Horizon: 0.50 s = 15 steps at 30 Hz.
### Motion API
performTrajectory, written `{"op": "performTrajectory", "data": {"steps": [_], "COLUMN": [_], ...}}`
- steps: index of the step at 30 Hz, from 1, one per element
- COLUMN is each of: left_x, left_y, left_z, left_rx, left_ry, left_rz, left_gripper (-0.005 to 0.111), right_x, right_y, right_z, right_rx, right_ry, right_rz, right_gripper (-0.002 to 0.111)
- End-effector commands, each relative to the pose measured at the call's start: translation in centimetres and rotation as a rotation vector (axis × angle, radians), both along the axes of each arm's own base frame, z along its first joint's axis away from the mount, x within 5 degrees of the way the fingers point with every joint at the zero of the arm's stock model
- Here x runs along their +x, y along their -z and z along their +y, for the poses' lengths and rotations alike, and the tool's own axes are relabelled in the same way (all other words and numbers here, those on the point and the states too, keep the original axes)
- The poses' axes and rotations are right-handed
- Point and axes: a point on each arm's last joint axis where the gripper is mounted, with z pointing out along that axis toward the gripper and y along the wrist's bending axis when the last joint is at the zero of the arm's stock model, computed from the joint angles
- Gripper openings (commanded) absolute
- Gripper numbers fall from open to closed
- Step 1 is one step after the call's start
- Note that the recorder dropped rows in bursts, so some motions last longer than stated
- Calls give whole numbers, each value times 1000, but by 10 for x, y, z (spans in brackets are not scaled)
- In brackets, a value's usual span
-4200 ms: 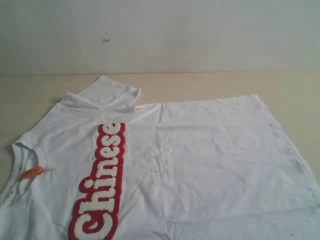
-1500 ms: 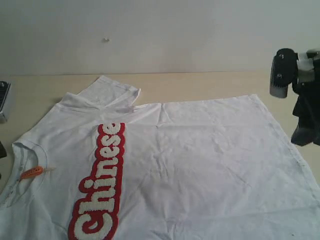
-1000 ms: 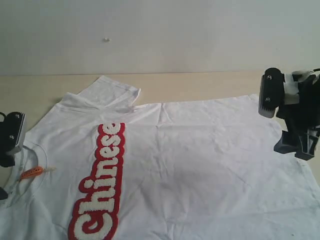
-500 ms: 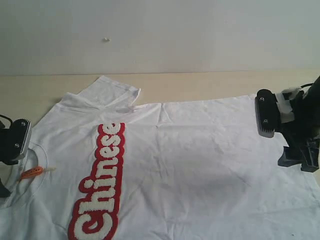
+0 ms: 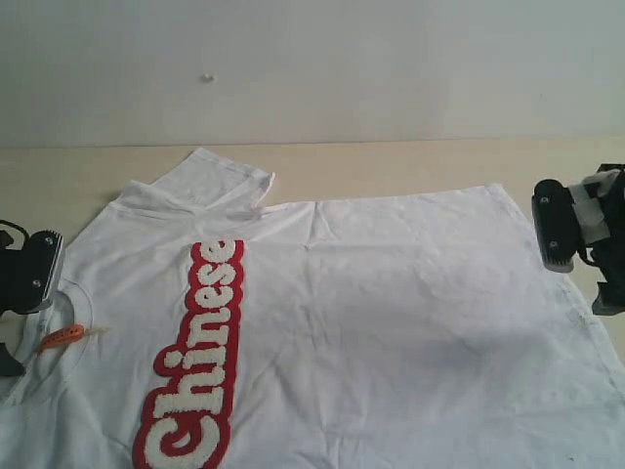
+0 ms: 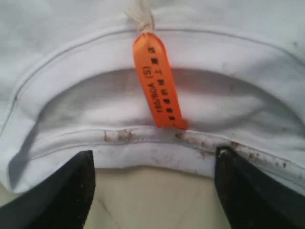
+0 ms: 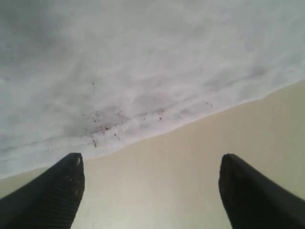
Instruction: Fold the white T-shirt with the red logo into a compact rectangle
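Observation:
The white T-shirt [image 5: 391,322] lies spread flat on the beige table, neck to the left. The red logo [image 5: 195,362] runs across its chest. My left gripper [image 5: 20,308] hovers at the neckline, open, its fingers [image 6: 71,191] either side of the stained collar edge [image 6: 143,138], just below the orange neck tag [image 6: 159,86]. My right gripper [image 5: 586,259] stands open at the shirt's bottom hem [image 7: 143,126]; bare table shows between its fingertips [image 7: 62,186]. Neither holds cloth.
One sleeve [image 5: 220,176] lies at the back left of the shirt. A strip of beige table [image 5: 410,161] runs behind the shirt up to a pale wall [image 5: 312,68]. The shirt's near part runs out of the exterior view.
Both arms have come into view from the sides. In the last half second the right gripper has moved outward to the hem's edge; the left has barely shifted. The shirt is unmoved.

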Motion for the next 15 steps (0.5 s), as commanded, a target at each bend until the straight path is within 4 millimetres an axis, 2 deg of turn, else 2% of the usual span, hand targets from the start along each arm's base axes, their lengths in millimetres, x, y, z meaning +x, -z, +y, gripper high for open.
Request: {"op": "performTrajectory", "data": {"steps": [1,3,5,11,15], "left_x": [2,1,1,1,1], "left_y": [8,8,8,23,28], "left_z": [-1,-1,-1,-1,-1], "left_rx": [3,3,3,4,5], "left_ry": [1,2,2,1,0], "left_rz": [-5,-4,-4,37,49], "left_gripper": [69,69,69,69,69], "right_x": [2,7,15,16,12], "right_y": [28,47,55,55,62], "right_z": [0,0,0,-2,0], "right_rx": [8,9,11,-23,17], "right_ry": [-71,-104,-115,-160,-97], "right_rz": [86,91,23,16,64], "right_gripper": [75,75,75,75,75]}}
